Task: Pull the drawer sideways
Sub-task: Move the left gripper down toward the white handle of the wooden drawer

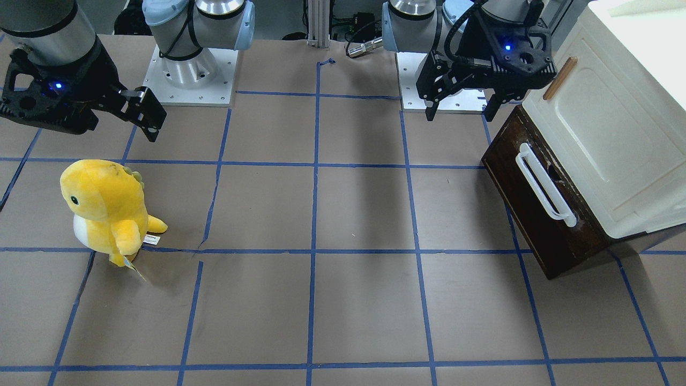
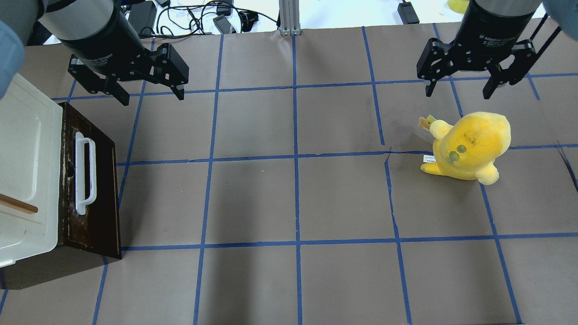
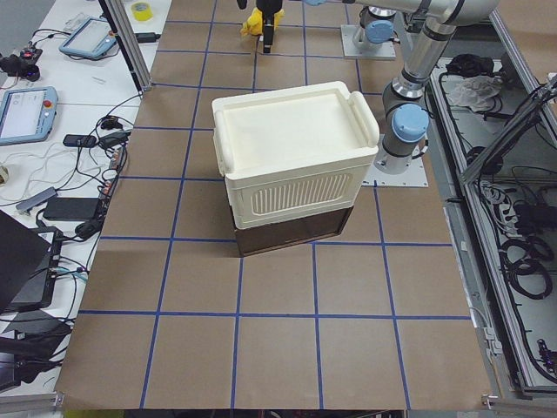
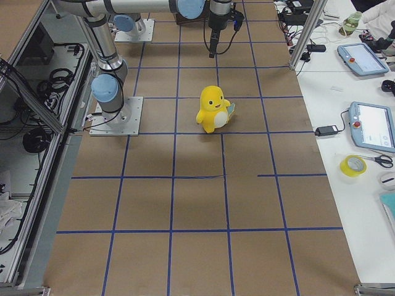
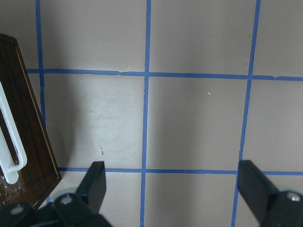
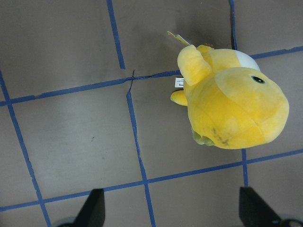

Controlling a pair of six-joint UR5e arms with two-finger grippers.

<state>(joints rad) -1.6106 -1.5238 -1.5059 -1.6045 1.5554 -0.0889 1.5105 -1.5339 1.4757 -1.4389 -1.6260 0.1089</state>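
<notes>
Jaws apart over brown table (image 2: 253, 203) with blue tape grid (image 2: 296, 156)

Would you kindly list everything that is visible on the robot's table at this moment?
Wide dark-brown wooden drawer: one, dark brown, under the cabinet at the robot's left.
Long white bar handle: one, white, on the drawer front.
Cream plastic cabinet: one, cream, above the drawer.
Small tan wooden handle: one, tan, on the cabinet door.
Yellow plush toy: one, yellow, white belly, at the robot's right.
Paper-covered table: one, brown, blue tape grid.
Left gripper: black, open, empty, near the drawer.
Right gripper: black, open, empty, near the plush.
</notes>
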